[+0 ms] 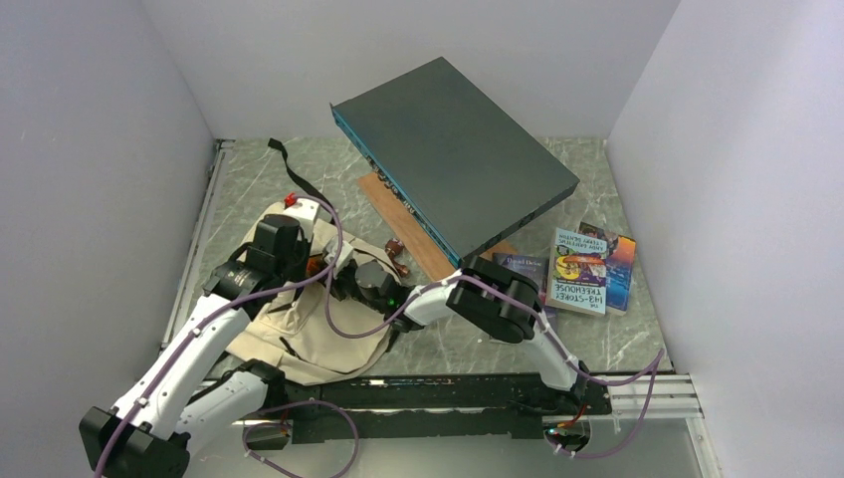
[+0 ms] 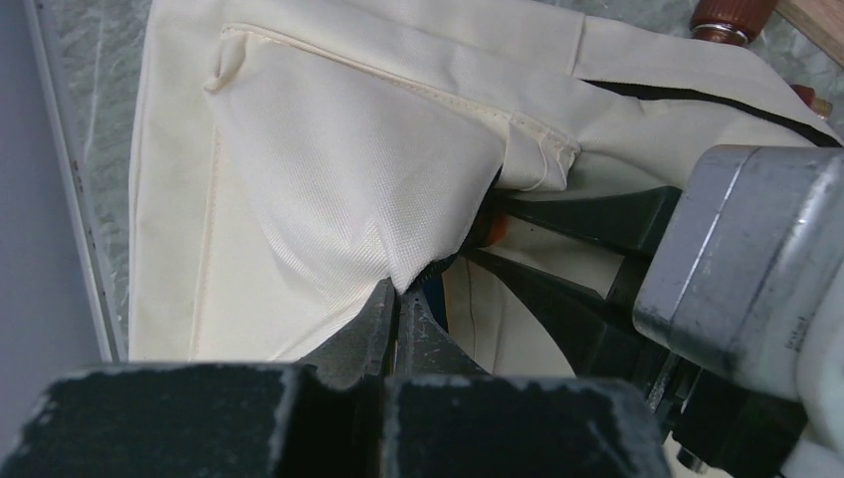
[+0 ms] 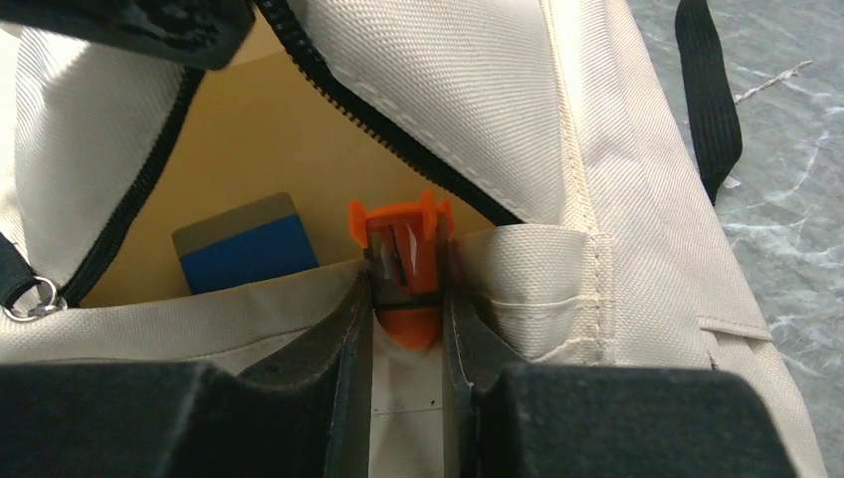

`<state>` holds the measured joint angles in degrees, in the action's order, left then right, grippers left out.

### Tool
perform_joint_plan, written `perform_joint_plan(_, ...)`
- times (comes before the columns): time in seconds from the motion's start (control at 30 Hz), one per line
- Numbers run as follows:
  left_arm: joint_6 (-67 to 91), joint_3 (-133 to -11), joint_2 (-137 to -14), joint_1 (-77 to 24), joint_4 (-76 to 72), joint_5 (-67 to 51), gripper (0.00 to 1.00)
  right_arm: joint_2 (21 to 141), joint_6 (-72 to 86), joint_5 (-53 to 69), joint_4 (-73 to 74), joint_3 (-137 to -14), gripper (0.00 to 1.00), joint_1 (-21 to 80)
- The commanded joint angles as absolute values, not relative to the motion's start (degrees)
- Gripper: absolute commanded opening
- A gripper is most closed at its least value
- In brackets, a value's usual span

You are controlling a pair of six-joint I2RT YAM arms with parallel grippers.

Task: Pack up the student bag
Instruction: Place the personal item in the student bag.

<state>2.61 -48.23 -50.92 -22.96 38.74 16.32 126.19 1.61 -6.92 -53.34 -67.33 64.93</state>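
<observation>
Left gripper [image 2: 398, 302] pinches cream canvas backpack [image 2: 328, 159]; right gripper [image 3: 406, 297] grips small orange plastic sharpener [image 3: 403, 244]. Pocket hem [image 3: 527, 237] could snag it.

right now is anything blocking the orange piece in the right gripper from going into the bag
Nothing visible: the student bag gapes open ahead of the orange piece; the blue block inside lies to one side.

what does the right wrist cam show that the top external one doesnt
Only right wrist: the right gripper clamping a small orange piece at the open zipper, and a blue-and-grey block inside. Only top external: the dark grey box, the books and a wooden board. Both: the cream student bag on the marbled table.
</observation>
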Motion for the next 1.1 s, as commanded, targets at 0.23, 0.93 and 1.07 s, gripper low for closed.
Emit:
perform_joint_plan(0.23,2.07,-49.48,-48.44,-21.80,34.62,11.05,0.00,124.69,1.59,-9.09,-51.95,-72.39,0.18,64.29)
perform_joint_plan(0.93,2.24,-49.57,-48.16,-21.80,34.93,11.28,0.00,117.68,6.13,-13.17,-46.11,-65.09,0.67,63.74)
perform_joint_plan(1.07,2.25,-49.24,-48.48,-21.79,34.66,11.42,0.00,111.10,7.60,-14.15,-42.69,-57.81,0.69,65.35)
